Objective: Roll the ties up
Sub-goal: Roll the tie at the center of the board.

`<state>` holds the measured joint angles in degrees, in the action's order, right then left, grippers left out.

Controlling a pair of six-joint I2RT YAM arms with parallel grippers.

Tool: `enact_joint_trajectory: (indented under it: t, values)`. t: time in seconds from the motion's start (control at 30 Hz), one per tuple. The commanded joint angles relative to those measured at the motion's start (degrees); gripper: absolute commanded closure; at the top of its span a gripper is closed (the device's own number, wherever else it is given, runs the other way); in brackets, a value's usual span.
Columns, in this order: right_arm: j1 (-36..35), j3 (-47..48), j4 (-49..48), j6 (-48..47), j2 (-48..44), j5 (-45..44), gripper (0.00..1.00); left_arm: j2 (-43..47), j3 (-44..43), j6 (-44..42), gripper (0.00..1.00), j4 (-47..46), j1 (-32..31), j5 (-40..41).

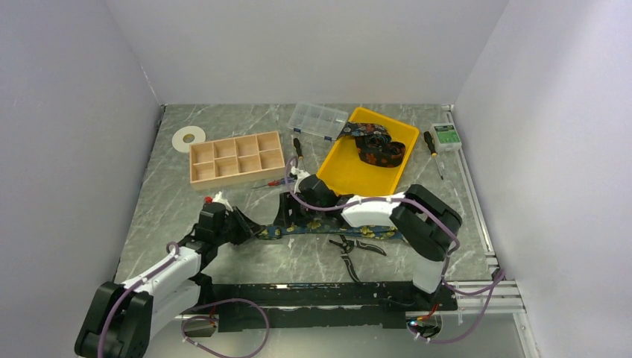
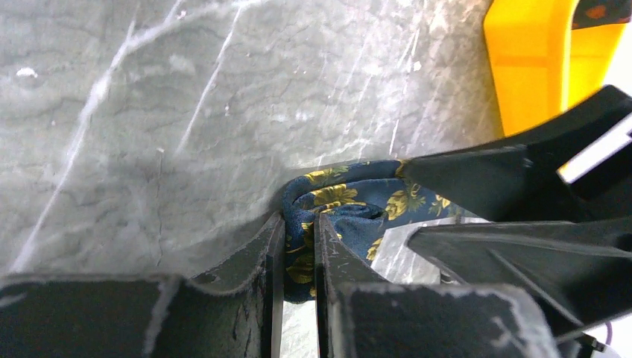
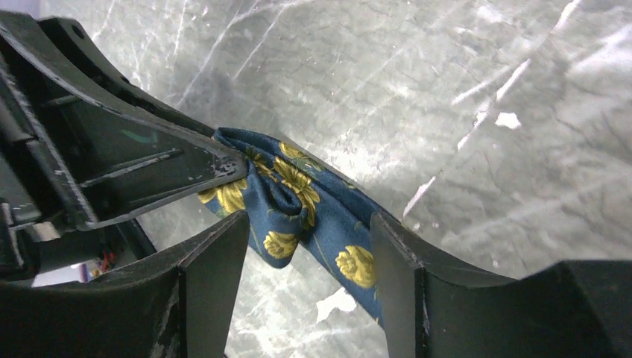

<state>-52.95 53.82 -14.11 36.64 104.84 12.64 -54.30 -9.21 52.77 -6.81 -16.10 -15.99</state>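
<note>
A dark navy tie (image 1: 335, 231) with yellow flowers lies flat across the table in front of the arm bases. Its left end is folded over into a small curl (image 2: 335, 198). My left gripper (image 1: 250, 227) (image 2: 298, 224) is shut on that folded end, with fabric pinched between its fingers. My right gripper (image 1: 287, 215) (image 3: 307, 224) stands open astride the same curl (image 3: 294, 190), and its fingers are apart from the cloth. The two grippers nearly touch. A second tie (image 1: 376, 145) lies loosely coiled in the yellow tray (image 1: 343, 175).
Black-handled pliers (image 1: 350, 247) lie just in front of the tie. Behind stand a wooden compartment box (image 1: 237, 158), a clear organiser (image 1: 319, 119), a white tape ring (image 1: 188, 138), three screwdrivers (image 1: 298, 149) (image 1: 432, 145) and a small green box (image 1: 447, 136).
</note>
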Motion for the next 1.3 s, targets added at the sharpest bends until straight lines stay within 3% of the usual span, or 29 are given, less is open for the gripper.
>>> enact_joint_trajectory:
  t: [0.0, 0.17, 0.3, 1.07, 1.27]
  values:
    - [0.1, -2.6, 0.9, 3.3, -6.8, -4.0, 0.38, 2.7, -2.5, 0.3, 0.97, 8.3, -3.6, 9.1]
    - [0.1, -5.2, -0.3, 4.3, -9.1, -2.8, 0.54, 3.7, -7.8, 0.0, 0.97, 17.8, -7.9, 19.2]
    - [0.0, -5.9, -2.3, 5.0, -8.4, -0.1, 0.6, 2.2, -12.2, 0.4, 0.97, 25.0, -10.0, 25.1]
    - [-2.0, 9.0, -4.6, 10.9, 10.4, 6.4, 0.69, -2.6, -22.2, -0.2, 0.97, 34.8, -15.9, 34.4]
    - [-1.8, 7.0, -6.0, 11.2, 8.9, 5.4, 0.65, -7.8, -28.3, -1.0, 0.97, 40.5, -18.8, 39.9]
